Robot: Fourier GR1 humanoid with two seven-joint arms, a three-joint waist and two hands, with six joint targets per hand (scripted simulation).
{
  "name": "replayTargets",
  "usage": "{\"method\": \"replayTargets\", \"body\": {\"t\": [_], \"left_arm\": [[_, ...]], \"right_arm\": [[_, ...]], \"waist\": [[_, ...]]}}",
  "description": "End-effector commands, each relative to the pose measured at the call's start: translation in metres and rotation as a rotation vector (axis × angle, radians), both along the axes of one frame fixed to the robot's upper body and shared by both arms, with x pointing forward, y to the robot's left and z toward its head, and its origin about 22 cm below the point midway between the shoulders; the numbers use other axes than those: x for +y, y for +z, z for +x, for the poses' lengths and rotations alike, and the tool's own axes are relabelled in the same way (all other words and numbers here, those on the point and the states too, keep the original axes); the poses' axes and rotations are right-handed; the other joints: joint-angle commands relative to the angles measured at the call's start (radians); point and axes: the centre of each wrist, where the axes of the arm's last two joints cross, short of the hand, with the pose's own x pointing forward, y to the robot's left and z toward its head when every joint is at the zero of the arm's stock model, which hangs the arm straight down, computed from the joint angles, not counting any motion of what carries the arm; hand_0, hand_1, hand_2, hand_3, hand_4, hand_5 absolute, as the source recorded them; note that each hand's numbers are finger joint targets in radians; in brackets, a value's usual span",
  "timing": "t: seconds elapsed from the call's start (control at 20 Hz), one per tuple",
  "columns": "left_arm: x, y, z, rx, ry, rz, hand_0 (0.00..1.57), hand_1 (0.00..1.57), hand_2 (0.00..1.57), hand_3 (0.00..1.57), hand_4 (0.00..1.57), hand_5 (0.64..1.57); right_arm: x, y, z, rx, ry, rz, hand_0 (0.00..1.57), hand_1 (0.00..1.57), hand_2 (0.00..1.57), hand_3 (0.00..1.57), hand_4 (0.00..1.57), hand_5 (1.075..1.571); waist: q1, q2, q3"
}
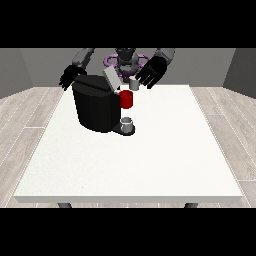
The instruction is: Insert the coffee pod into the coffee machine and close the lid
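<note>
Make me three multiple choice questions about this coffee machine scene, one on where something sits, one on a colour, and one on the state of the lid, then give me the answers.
1. Where does the small grey cup stand?
A. On the base at the front of the coffee machine
B. At the table's near right corner
C. On the floor

2. What colour is the round part at the machine's brew head?
A. Blue
B. Red
C. Yellow

3. How is the machine's lid?
A. Shut flat
B. Lying on the table
C. Raised open

Answers:
1. A, the cup sits on the dark base below the brew head.
2. B, it shows bright red against the black body.
3. C, the grey lid tilts upward above the machine, beside the hand at the view's right, which hovers near a small grey pod.
</note>
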Motion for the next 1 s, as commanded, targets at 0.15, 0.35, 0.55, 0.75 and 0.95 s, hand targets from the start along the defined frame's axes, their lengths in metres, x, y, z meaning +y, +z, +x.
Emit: {"method": "replayTargets", "body": {"t": [0.15,0.35,0.55,0.75,0.95], "left_arm": [[-0.015,-0.008,0.004,0.000,0.011,0.002,1.28,1.28,1.30,1.24,0.49,1.571],[-0.012,-0.002,0.005,0.007,0.009,0.009,1.29,1.29,1.32,1.22,0.50,1.571],[-0.007,0.003,0.005,0.009,0.019,0.024,1.32,1.32,1.33,1.23,0.51,1.571],[-0.015,0.008,0.006,-0.017,-0.006,0.025,1.25,1.25,1.29,1.21,0.51,1.571],[-0.025,0.010,0.008,-0.002,-0.031,0.034,1.18,1.18,1.26,1.19,0.50,1.571]], "right_arm": [[0.008,0.014,0.002,-0.006,0.002,0.008,0.00,0.00,0.00,0.00,0.48,1.571],[0.009,0.008,-0.002,-0.006,-0.001,0.011,0.00,0.00,0.00,0.00,0.53,1.571],[0.009,0.008,-0.004,-0.029,0.006,0.025,0.00,0.00,0.00,0.00,0.51,1.571],[0.000,0.018,0.003,-0.039,-0.012,0.015,0.00,0.00,0.00,0.00,0.51,1.571],[0.002,0.013,0.005,-0.042,-0.019,0.025,0.00,0.00,0.00,0.00,0.48,1.571]], "waist": [[-0.021,0.016,-0.0001],[-0.020,0.021,-0.0001],[-0.035,0.042,-0.0002],[-0.027,0.048,-0.0002],[-0.007,0.051,0.0000]]}}
